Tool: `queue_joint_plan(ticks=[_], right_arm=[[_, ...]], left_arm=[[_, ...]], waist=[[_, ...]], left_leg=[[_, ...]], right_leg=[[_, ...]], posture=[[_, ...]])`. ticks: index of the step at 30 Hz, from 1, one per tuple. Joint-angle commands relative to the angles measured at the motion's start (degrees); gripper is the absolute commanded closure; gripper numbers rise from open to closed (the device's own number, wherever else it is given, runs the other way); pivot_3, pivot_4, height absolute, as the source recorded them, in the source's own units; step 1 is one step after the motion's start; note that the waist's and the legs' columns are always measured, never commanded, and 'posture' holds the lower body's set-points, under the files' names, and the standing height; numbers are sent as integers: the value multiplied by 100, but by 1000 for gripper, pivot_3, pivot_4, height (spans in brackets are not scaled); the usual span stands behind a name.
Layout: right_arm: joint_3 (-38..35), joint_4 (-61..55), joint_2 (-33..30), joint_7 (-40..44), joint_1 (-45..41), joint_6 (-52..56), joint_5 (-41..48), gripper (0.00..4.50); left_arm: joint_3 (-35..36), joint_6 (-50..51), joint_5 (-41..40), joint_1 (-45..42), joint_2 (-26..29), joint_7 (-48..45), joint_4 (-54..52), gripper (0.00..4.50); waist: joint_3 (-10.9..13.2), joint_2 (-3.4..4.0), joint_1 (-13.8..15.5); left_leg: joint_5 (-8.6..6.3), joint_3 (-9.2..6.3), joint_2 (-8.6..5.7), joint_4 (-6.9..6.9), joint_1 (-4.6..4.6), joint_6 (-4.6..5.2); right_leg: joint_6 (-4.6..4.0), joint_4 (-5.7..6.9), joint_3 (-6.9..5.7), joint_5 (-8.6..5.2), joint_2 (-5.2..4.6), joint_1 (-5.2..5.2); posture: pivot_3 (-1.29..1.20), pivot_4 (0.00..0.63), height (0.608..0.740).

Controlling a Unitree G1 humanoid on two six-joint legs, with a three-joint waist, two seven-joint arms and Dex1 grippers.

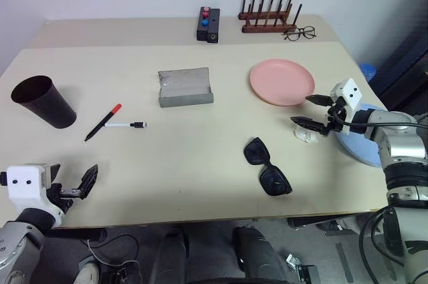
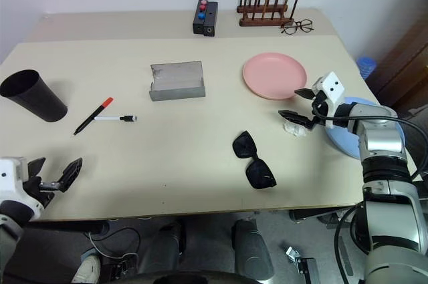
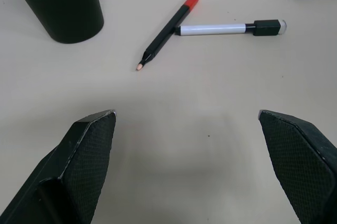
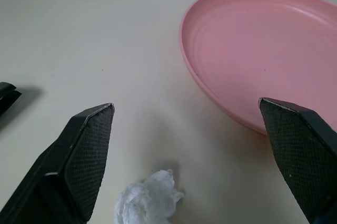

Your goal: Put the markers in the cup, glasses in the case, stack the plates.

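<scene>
Nothing's been grabbed yet: the right gripper [image 1: 309, 110] is held wide apart beside the pink plate [image 1: 281, 81], likely first to be stacked on the blue plate [image 2: 348, 138], while the left gripper [image 1: 70, 184], also spread, is aimed at the markers [image 3: 210, 26] near the cup [image 1: 43, 101].

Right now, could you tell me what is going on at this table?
Nothing is held yet. The right claw hangs open beside the pink plate, over a crumpled white tissue, with the blue plate under its arm. The left claw waits open at the near edge. The markers lie by the cup; the sunglasses lie outside the open case.
</scene>
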Motion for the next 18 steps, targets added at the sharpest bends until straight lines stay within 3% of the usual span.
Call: queue_joint_plan(ticks=[1,13,18], right_arm=[[-115,-48,-16,16,-22,-133,56,0],[-35,-70,0,27,-169,-55,-3,0],[11,-293,138,-27,-326,3,9,0]], left_arm=[[21,-63,17,-30,45,30,-160,64],[-184,29,39,-155,40,189,-266,64],[-452,202,54,-659,169,372,-262,64]], waist=[[0,0,2],[0,0,2],[0,1,5]], left_leg=[[0,0,0,0,0,0],[0,0,0,1,2,0],[1,-1,0,5,4,0]], right_leg=[[0,0,0,0,0,0],[2,1,0,1,0,2],[3,10,0,2,1,3]], posture=[[0,150,740],[0,150,740],[0,150,740]])
